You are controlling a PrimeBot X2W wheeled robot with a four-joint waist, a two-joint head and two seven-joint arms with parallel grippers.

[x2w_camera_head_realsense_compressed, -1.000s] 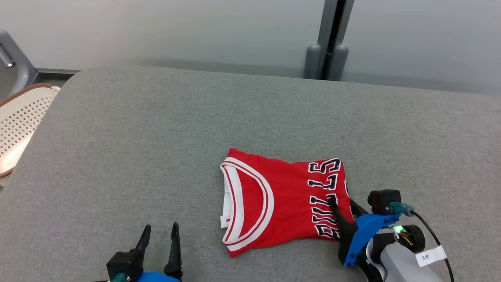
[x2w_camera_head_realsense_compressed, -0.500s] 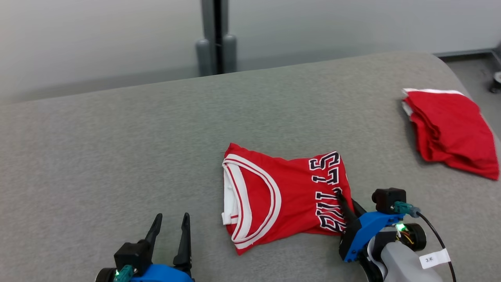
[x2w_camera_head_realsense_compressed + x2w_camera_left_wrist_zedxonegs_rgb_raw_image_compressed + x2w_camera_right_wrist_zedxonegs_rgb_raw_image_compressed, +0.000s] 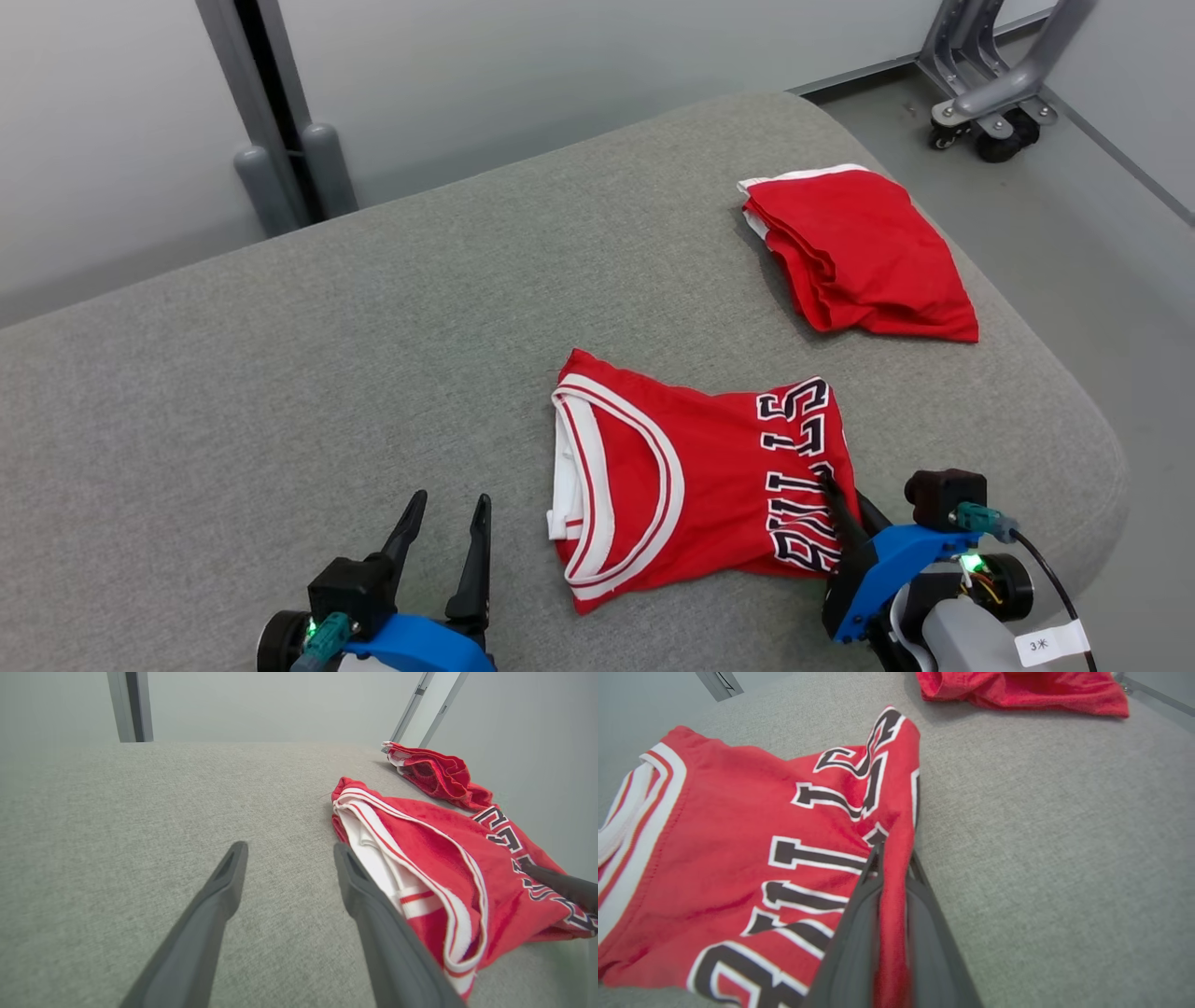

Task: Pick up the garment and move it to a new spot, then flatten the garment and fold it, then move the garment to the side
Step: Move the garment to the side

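1. Right hand (image 3: 892,854), at the lower right of the head view, was pinched shut on the edge of the red basketball jersey with white trim and black-and-white lettering (image 3: 691,485). In the right wrist view, a fold of red cloth stood between its two dark fingers. A second earlier those fingers had stood spread at the same edge, so the grip was new.
2. Left hand (image 3: 451,499) was spread wide and empty at the lower left, near the jersey's white-banded neckline and not touching it.
3. The jersey lay folded in the lower middle of the head view on the grey fabric-covered tabletop (image 3: 280,373), seemingly where it had been. The head camera had swung round, bringing the tabletop's rounded corner and a stack of folded red garments (image 3: 859,257) into the upper right.
4. Flattening and folding looked finished. The fresh grip probably opened the last step, moving the jersey aside, perhaps toward that stack.
5. Count: two hands, one of them gripping; one jersey in work; one stack well apart from it, its pieces too close-packed to count.
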